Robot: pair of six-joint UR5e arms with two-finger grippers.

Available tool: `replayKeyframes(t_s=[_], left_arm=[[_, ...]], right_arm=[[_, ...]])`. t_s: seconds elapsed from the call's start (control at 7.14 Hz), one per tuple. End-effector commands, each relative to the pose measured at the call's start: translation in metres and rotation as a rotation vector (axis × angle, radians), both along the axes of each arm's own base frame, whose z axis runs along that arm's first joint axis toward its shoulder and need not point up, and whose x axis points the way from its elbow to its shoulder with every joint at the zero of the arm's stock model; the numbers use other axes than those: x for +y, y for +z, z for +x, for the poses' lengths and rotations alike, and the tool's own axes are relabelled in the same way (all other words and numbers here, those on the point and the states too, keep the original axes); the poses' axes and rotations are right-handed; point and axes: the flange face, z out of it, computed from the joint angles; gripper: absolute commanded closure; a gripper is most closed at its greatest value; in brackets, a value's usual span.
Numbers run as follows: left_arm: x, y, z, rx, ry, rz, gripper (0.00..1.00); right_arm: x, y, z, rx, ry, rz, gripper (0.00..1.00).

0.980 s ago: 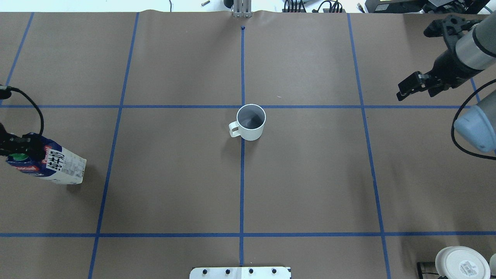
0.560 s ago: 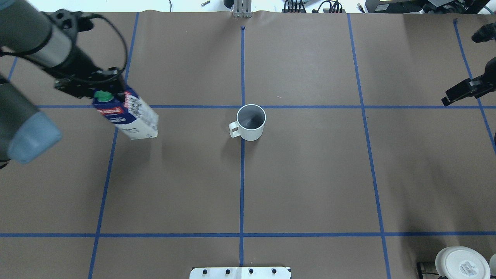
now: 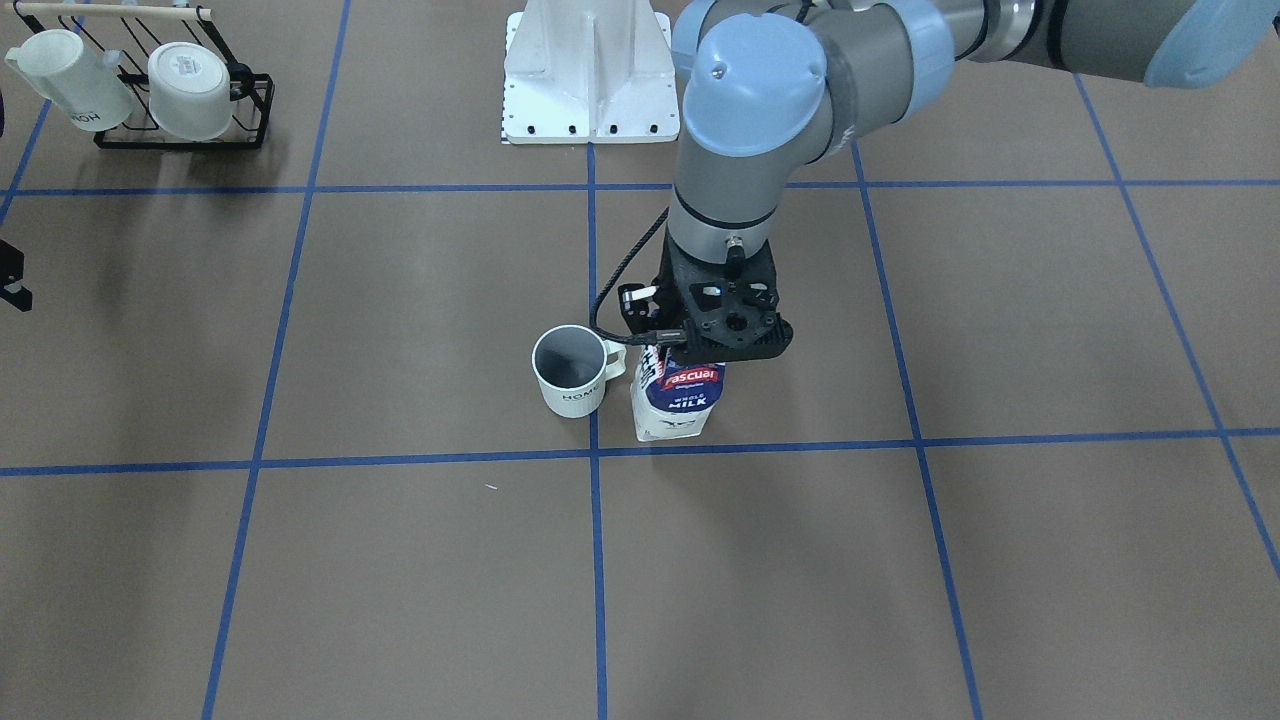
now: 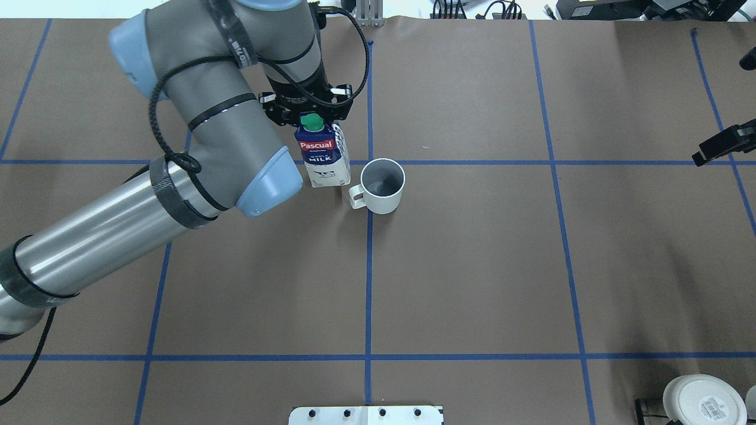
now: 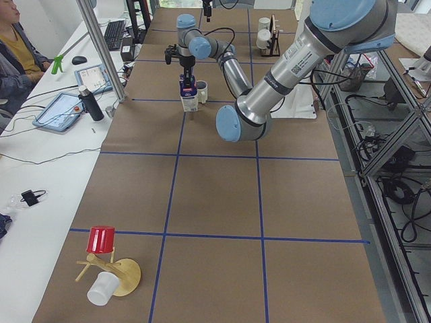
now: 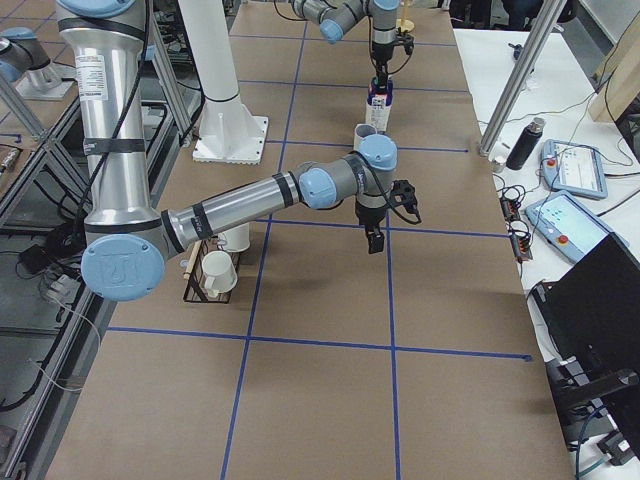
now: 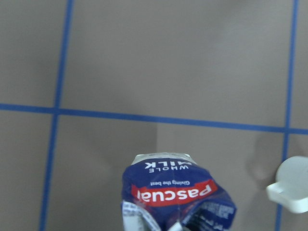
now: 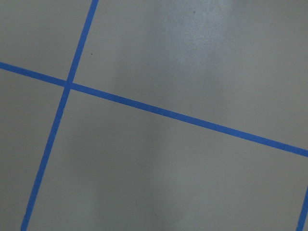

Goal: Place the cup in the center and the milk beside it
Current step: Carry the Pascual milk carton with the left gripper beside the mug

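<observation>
The cup (image 4: 383,186), a white mug with a greyish inside, stands upright on the centre (image 4: 369,236) tape crossing, its handle toward the milk; it also shows in the front view (image 3: 570,372). The milk (image 4: 323,156), a blue-and-white Pascual carton with a green cap, stands upright right beside the cup's handle, a small gap between them; it also shows in the front view (image 3: 678,400). My left gripper (image 4: 310,115) is shut on the carton's top from above. My right gripper (image 4: 723,144) is at the far right edge, away from both; only part shows, so open or shut is unclear.
A black rack (image 3: 180,100) with two other white mugs stands near the robot's right side; one mug with a label on its base (image 4: 703,401) shows at the bottom right. The white base plate (image 3: 590,70) is in front of the cup. My left arm (image 4: 177,177) spans the left half.
My left arm has carried the milk from the far left edge across to right beside the cup and turned it upright. My right arm has drawn back to the right edge. The cup has not moved.
</observation>
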Motion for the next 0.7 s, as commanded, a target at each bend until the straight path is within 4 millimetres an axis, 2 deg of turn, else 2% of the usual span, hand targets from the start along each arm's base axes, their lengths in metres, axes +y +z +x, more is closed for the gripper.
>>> replayKeyframes(t_s=[0.0, 0.14, 0.28, 0.56], left_arm=[[0.0095, -0.0051, 0.0322, 0.023, -0.023, 0.026, 1.0], [0.0099, -0.0063, 0.0329, 0.024, -0.024, 0.032, 0.42], [0.0099, -0.0079, 0.0323, 0.024, -0.025, 0.04, 0.03], [0.0118, -0.015, 0.0229, 0.037, -0.031, 0.054, 0.02]], right_arm=[[0.0004, 0.0011, 0.0004, 0.0, 0.0, 0.0, 0.0], [0.0004, 0.0011, 0.0004, 0.0, 0.0, 0.0, 0.0], [0.0004, 0.0011, 0.0004, 0.0, 0.0, 0.0, 0.0], [-0.0001, 0.0004, 0.0003, 0.001, 0.002, 0.0, 0.0]])
